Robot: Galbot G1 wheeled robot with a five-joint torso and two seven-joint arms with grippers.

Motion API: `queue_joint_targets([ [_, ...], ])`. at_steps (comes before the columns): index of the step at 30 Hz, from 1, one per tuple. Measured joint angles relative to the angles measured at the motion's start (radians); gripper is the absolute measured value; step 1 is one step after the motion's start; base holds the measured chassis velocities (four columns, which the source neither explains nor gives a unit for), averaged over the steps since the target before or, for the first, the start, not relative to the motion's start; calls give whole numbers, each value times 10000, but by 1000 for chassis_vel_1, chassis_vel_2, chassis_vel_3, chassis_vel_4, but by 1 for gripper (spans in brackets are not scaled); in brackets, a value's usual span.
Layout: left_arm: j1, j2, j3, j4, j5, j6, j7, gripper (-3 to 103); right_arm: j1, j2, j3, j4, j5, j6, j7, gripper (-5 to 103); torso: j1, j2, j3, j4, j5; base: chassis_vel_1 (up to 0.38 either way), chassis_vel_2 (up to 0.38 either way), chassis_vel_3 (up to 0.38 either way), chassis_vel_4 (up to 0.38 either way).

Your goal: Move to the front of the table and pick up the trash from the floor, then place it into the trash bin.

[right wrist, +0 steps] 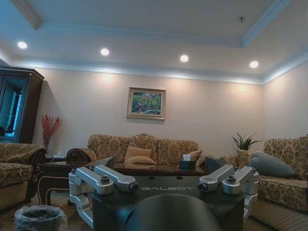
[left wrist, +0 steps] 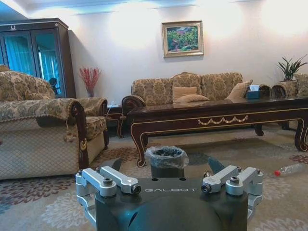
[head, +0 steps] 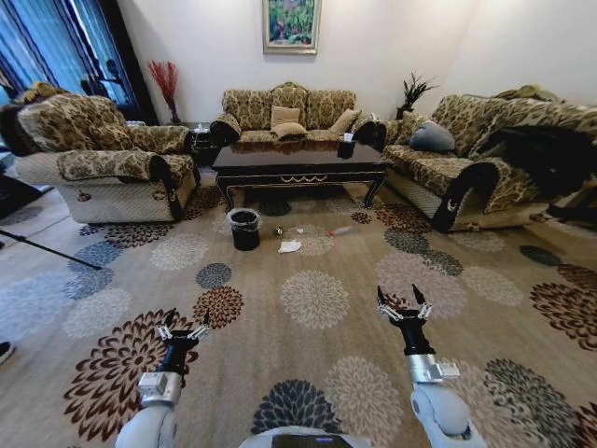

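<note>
The dark-brown table (head: 298, 164) stands ahead between the sofas, well away from me. On the patterned floor (head: 312, 303) in front of it lie a crumpled white napkin (head: 290, 246), a clear plastic bottle with a red cap and a tiny scrap (head: 279, 230). The black trash bin (head: 245, 229) with its whitish liner stands left of them, near the table's front left leg. My left gripper (head: 184, 329) and right gripper (head: 403, 303) are both open, held low over the carpet, far short of the trash. The left wrist view shows the left gripper (left wrist: 165, 164), the bin (left wrist: 166, 160) and the table (left wrist: 221, 119).
An armchair (head: 103, 168) stands at the left, a sofa (head: 289, 112) behind the table and another sofa (head: 485, 163) at the right. A black tissue box (head: 346, 147) sits on the table. Open carpet lies between me and the trash.
</note>
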Motion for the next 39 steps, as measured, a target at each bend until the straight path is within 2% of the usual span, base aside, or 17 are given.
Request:
queue_joint_targets([
  [24, -102, 51, -24, -50, 20, 14, -42, 100, 65, -2, -68, -52, 73, 114, -17, 100, -367, -1002, -632, 0, 0, 0, 0, 0, 0],
  [29, -158, 103, -95, -551, -434, 270, -242, 100, 102, 20, -84, -59, 104, 285, -113, 100, -443, -1208, -764, 0, 0, 0, 0, 0, 0],
  [39, -60, 197, -122, -1592, -1078, 560, -150, 100, 195, -50, -74, -105, 72, 346, -130, 100, -579, -1590, -1010, 0, 1, 0, 0, 0, 0],
])
